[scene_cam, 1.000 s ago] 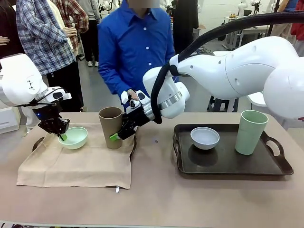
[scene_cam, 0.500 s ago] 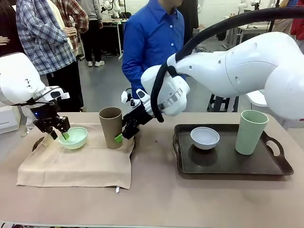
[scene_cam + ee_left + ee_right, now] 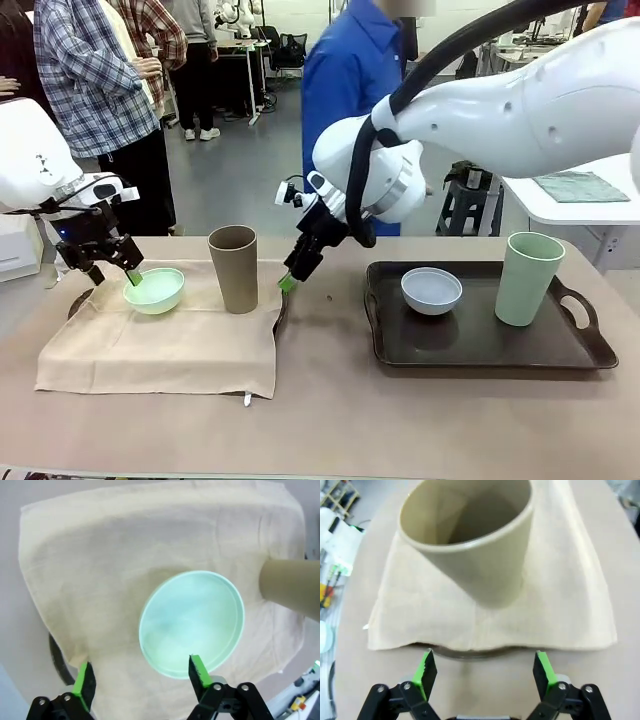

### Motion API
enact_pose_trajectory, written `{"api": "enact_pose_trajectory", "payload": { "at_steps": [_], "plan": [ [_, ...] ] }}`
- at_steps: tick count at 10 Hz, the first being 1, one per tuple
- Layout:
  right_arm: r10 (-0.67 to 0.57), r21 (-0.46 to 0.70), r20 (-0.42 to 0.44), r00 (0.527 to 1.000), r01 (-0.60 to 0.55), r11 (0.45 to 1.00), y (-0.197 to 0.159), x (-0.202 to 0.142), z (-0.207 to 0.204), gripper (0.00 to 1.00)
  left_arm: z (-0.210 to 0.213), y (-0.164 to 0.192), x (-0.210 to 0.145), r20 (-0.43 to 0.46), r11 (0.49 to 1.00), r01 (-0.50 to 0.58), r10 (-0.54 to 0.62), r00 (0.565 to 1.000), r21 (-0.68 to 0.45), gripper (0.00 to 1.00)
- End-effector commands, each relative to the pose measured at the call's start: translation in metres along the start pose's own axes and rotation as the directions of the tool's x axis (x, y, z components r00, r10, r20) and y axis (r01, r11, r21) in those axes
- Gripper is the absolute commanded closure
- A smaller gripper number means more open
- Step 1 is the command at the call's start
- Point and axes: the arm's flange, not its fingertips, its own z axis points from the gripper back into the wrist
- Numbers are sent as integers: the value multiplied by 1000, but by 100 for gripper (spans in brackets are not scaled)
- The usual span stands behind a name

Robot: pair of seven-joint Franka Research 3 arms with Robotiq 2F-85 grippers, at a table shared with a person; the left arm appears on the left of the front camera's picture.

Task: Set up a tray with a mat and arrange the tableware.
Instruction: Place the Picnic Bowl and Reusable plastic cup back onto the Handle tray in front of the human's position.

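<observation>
Matte mint-green bowl (image 3: 154,290) and tan-brown cup (image 3: 233,268) stand on the cloth mat (image 3: 160,345) at the left. Both look light, stiff and slightly slick. Left pincer (image 3: 115,276) and right pincer (image 3: 291,279) gape empty. A rim pinch probably suits each.

My left fingers (image 3: 84,681) look matt green. The mat (image 3: 100,555) is creased beige cloth. The mint-green bowl (image 3: 192,625) and the tan-brown cup (image 3: 290,587) at three o'clock look smooth and matt.
</observation>
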Motion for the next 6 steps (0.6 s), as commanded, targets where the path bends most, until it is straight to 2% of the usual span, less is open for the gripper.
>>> {"api": "enact_pose_trajectory", "payload": {
  "at_steps": [1,3,4,6],
  "plan": [
    [-205,-73,-156,966,196,978,33,8,44,0,20,-7,-19,-17,996,69,-68,998,59,0],
    [-420,-250,-249,873,361,898,62,26,103,0,49,-34,-32,-36,977,151,-148,988,149,0],
    [-524,-326,-268,808,436,839,71,31,127,0,60,-46,-32,-48,962,188,-182,982,200,0],
    [-691,-459,-238,683,548,699,89,50,161,0,86,-64,-38,-80,937,209,-194,978,281,0]
  ]
}}
